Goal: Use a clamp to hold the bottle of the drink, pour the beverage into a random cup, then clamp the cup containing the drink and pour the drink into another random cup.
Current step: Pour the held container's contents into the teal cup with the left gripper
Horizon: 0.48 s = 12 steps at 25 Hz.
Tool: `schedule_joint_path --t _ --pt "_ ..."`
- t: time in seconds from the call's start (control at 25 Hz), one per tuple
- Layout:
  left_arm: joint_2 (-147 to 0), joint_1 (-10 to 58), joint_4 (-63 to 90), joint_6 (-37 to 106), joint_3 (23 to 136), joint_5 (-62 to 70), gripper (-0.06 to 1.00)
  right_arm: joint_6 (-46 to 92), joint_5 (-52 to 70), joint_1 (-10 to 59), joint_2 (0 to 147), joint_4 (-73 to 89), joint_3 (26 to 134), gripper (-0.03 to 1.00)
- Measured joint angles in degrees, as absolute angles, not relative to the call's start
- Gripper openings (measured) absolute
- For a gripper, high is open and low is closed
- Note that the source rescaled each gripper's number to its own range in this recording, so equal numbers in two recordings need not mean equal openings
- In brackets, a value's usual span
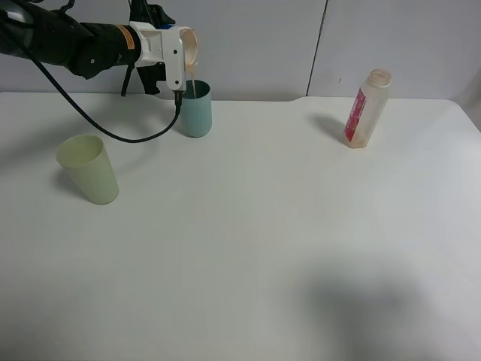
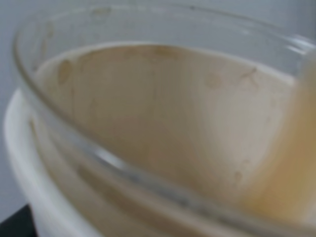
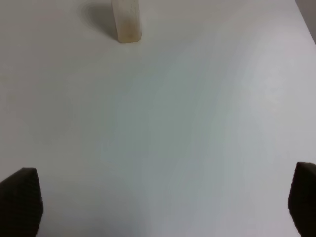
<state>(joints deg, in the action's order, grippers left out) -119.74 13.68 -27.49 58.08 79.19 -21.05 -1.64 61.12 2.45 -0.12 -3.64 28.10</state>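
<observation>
My left gripper (image 1: 180, 54) is shut on a clear cup (image 1: 189, 48) and holds it tipped on its side above a teal cup (image 1: 197, 110) at the back left. A thin beige stream (image 1: 193, 84) runs from the clear cup into the teal cup. The left wrist view is filled by the tilted clear cup (image 2: 163, 128), coated with beige drink. A pale green cup (image 1: 89, 168) stands at the left. The drink bottle (image 1: 367, 108), red-labelled and uncapped, stands at the back right, and shows in the right wrist view (image 3: 126, 20). My right gripper (image 3: 163, 202) is open over bare table.
The white table (image 1: 263, 248) has a notch in its back edge near the middle right. A black cable (image 1: 98, 126) hangs in a loop from the left arm to the left gripper.
</observation>
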Motion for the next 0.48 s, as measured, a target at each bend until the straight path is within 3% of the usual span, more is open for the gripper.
schedule_joint_path --t 0.48 --pt "-119.74 13.63 -27.49 60.33 79.19 -21.05 0.0 -1.64 61.12 2.45 -0.12 -3.64 28.1 1.0"
